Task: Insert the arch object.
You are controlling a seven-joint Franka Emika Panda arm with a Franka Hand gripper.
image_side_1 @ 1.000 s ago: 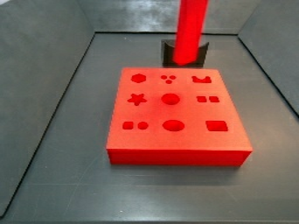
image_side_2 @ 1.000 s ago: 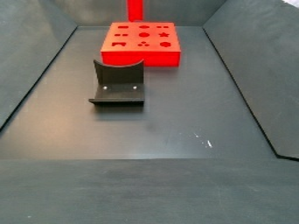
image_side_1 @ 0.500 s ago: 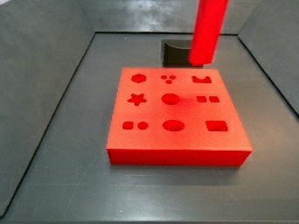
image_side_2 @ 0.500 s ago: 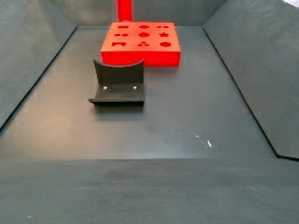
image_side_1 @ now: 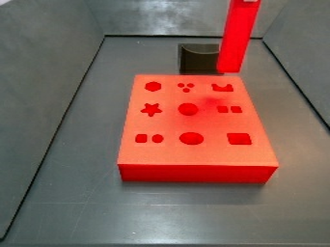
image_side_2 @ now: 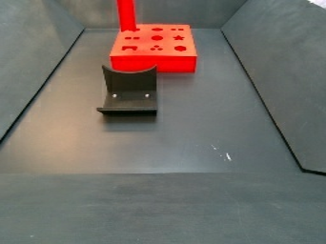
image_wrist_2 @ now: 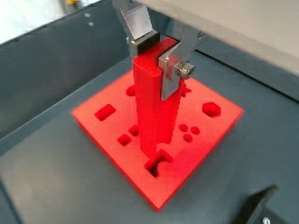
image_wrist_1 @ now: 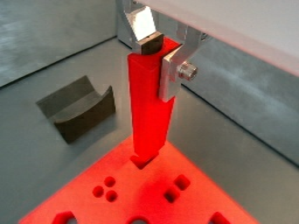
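Observation:
My gripper point(image_wrist_1: 160, 54) is shut on the top end of the arch object point(image_wrist_1: 149, 109), a long, straight bright-red bar that hangs upright; it also shows in a wrist view point(image_wrist_2: 152, 114). The bar's lower end hovers just above the flat red board with shaped holes point(image_wrist_2: 105, 131), close to a notched hole near the board's edge point(image_wrist_2: 159, 162). In a side view the bar point(image_side_1: 238, 34) stands over the board's far right part point(image_side_1: 194, 121). In a side view it point(image_side_2: 126, 14) is above the board point(image_side_2: 152, 59). The gripper itself is out of both side views.
The dark fixture with a curved notch point(image_side_2: 129, 91) stands on the grey floor in front of the board; it also shows in a side view point(image_side_1: 198, 56) and in both wrist views point(image_wrist_1: 76, 107) point(image_wrist_2: 260, 208). Grey walls point(image_side_1: 65, 87) slope up around the floor.
The bar has moved sideways over the board's far edge, rightward in one side view and leftward in the other, staying upright in the shut gripper.

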